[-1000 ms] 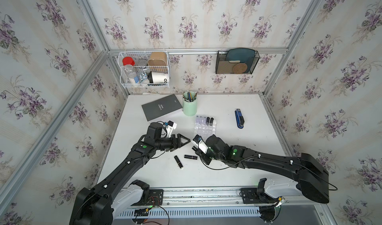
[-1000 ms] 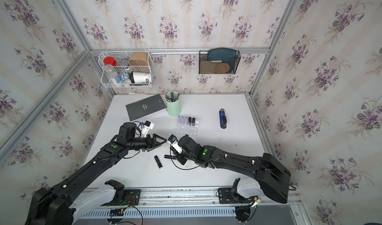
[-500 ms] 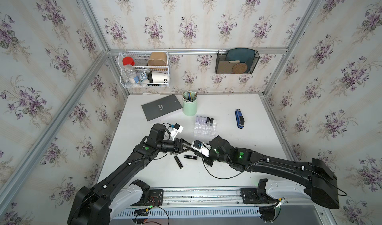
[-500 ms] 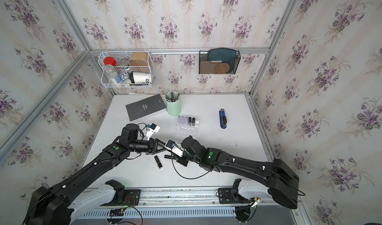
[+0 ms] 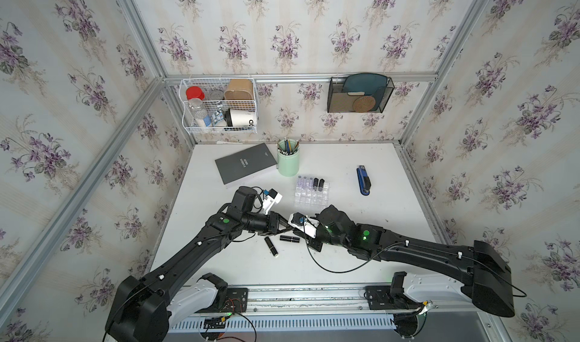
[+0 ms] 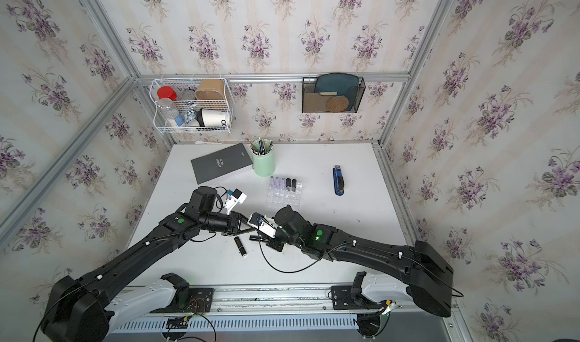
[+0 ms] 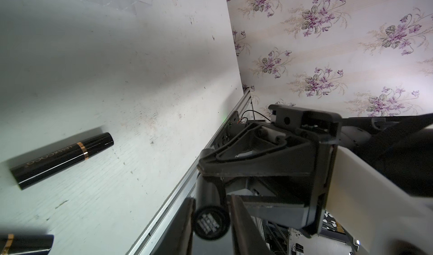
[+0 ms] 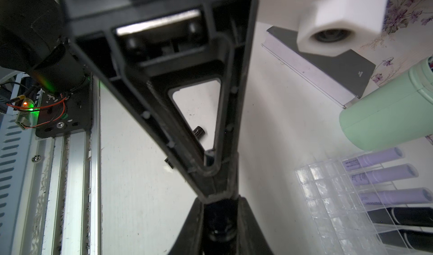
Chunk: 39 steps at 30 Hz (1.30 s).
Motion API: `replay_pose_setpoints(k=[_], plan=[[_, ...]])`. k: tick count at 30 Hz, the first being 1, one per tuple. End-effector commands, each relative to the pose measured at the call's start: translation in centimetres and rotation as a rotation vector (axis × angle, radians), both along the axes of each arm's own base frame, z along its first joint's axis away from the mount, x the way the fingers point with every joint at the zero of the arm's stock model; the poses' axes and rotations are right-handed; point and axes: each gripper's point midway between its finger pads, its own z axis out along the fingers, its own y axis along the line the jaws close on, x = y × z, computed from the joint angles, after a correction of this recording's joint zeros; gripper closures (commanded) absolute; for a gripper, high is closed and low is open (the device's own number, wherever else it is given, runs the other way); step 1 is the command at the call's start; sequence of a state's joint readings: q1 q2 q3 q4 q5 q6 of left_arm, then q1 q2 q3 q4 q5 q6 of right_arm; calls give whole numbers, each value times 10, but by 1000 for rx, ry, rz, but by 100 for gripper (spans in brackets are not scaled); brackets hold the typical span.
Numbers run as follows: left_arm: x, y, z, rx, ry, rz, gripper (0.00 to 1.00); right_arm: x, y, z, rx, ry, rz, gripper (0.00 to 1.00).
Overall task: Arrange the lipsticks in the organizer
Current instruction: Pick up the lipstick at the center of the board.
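Okay, mid-handover: your right gripper (image 8: 219, 218) pinches a black lipstick (image 7: 210, 222), and your left gripper (image 5: 290, 229) is narrowed onto it too, near the organizer (image 5: 309, 200). Next, probably release right and seat it in a free cell.

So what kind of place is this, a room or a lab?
Probably a robot test booth dressed as a home desk: floral wallpaper panels held in aluminium framing, a white table with a mint pen cup and blue stapler.
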State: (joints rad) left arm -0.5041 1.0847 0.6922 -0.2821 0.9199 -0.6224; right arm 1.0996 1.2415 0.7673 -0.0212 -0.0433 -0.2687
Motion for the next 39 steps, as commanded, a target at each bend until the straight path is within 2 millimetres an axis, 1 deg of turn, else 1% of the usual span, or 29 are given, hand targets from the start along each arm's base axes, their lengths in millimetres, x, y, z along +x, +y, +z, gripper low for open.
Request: replay_pose_setpoints(k=[1, 4, 6, 7, 9, 11, 12, 15, 16, 18, 19, 20, 23, 25, 28, 31, 34, 35, 39], plan=[[1, -2, 5, -9, -34, -14, 78, 4, 5, 6, 15, -20, -5, 87], [3, -2, 3, 1, -37, -6, 88, 6, 5, 8, 25, -14, -20, 85], [8, -3, 4, 8, -42, 5, 92, 7, 4, 12, 42, -16, -32, 82], [10, -3, 5, 9, -47, 8, 93, 8, 3, 15, 54, -18, -45, 75], [16, -4, 8, 9, -67, 25, 94, 15, 0, 26, 91, -19, -101, 58], [25, -3, 11, 4, -98, 59, 95, 25, -7, 40, 147, 9, -176, 48], [31, -2, 14, -7, -119, 85, 95, 31, -12, 47, 192, 45, -216, 44], [55, -1, 28, -92, -218, 195, 94, 48, -32, 71, 365, 208, -327, 39], [64, -1, 38, -138, -270, 242, 94, 55, -41, 78, 428, 274, -378, 38], [77, 1, 55, -233, -357, 324, 95, 68, -55, 86, 552, 443, -469, 37], [83, 2, 64, -280, -406, 360, 96, 77, -64, 85, 621, 579, -538, 38], [85, 0, 70, -304, -440, 375, 97, 80, -67, 85, 669, 682, -567, 39], [85, -9, 83, -344, -537, 385, 99, 86, -74, 78, 812, 930, -653, 40], [83, -14, 85, -343, -594, 385, 100, 87, -77, 71, 900, 1046, -702, 39], [78, -25, 83, -330, -619, 354, 100, 89, -82, 66, 990, 1146, -744, 38], [76, -31, 79, -324, -623, 346, 100, 94, -85, 73, 1098, 1194, -742, 39], [74, -38, 76, -325, -627, 336, 100, 97, -80, 78, 1160, 1253, -712, 42], [73, -41, 76, -329, -628, 330, 100, 98, -78, 77, 1165, 1272, -706, 43], [72, -53, 75, -341, -632, 306, 100, 100, -75, 80, 1215, 1289, -688, 48]])
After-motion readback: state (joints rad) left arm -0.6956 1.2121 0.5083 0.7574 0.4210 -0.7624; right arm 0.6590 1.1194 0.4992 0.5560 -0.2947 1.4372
